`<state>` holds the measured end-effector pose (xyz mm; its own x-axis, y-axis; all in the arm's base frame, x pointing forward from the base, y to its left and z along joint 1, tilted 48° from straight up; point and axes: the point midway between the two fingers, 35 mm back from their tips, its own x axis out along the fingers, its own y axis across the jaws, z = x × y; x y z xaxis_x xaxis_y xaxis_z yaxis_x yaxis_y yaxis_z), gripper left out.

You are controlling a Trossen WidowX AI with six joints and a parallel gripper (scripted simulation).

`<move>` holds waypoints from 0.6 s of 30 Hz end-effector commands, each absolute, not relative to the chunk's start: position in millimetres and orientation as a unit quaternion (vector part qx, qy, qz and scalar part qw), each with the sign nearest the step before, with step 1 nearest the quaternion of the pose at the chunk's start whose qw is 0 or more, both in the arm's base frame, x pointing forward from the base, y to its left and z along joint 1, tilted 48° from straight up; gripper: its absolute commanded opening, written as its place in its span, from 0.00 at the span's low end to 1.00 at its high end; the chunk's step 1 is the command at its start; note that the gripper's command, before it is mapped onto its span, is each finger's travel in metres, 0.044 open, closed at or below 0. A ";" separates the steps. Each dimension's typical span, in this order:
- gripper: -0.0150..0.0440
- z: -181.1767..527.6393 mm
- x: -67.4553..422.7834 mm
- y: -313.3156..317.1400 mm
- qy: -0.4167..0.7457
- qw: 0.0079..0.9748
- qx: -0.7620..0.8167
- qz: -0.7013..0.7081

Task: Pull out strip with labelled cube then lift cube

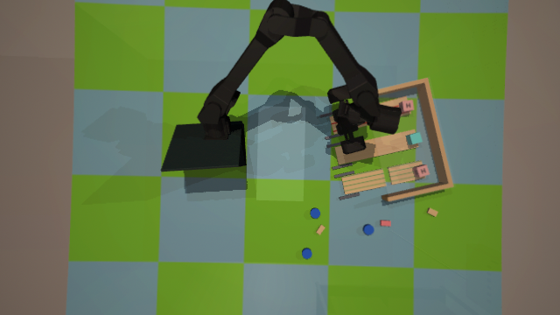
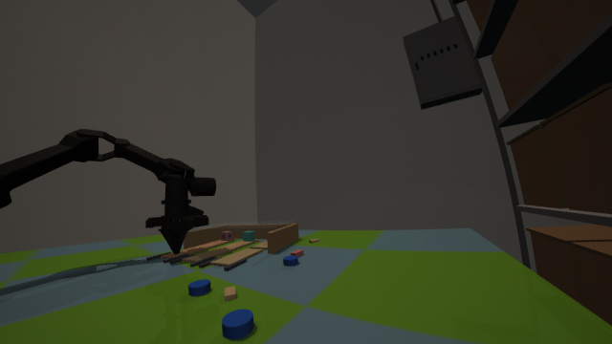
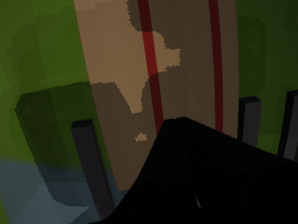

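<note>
Storeroom or workshop: bare grey walls, brown shelving (image 2: 564, 119), wall-mounted metal box (image 2: 442, 62), checkered floor (image 2: 430, 287).

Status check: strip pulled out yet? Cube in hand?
Done: nothing visible. All three strips lie inside the wooden fence, and the H cubes sit on theirs.
In hand: gripper shut and empty, tip down at the strips' near ends, seemingly on the teal cube strip.
Left: drag out the unbroken H strip, grasp its cube, lift.
</note>
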<state>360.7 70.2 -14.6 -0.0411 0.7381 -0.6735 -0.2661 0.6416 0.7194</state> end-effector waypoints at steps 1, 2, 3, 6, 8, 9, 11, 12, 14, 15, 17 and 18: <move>0.25 -15.8 357.7 71.7 0.615 0.665 0.193 0.379; 0.25 -16.1 356.2 71.3 0.615 0.665 0.193 0.379; 0.25 -16.5 354.6 70.9 0.615 0.665 0.193 0.379; 0.25 -17.5 349.9 69.8 0.615 0.664 0.193 0.379; 0.25 -18.1 347.0 69.2 0.615 0.664 0.193 0.379; 0.25 -18.4 345.5 68.9 0.615 0.664 0.193 0.379; 0.25 -19.0 342.5 68.4 0.615 0.664 0.193 0.379; 0.25 -19.3 341.1 68.1 0.615 0.664 0.193 0.379; 0.25 -19.9 338.1 67.5 0.615 0.664 0.193 0.379; 0.25 -20.2 336.7 67.3 0.615 0.664 0.193 0.379; 0.25 -20.7 333.7 66.8 0.615 0.664 0.193 0.379; 0.25 -21.0 332.3 66.5 0.615 0.664 0.193 0.379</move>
<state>340.9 66.0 -17.4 -0.0294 0.7400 -0.6719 -0.2727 0.6408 0.7176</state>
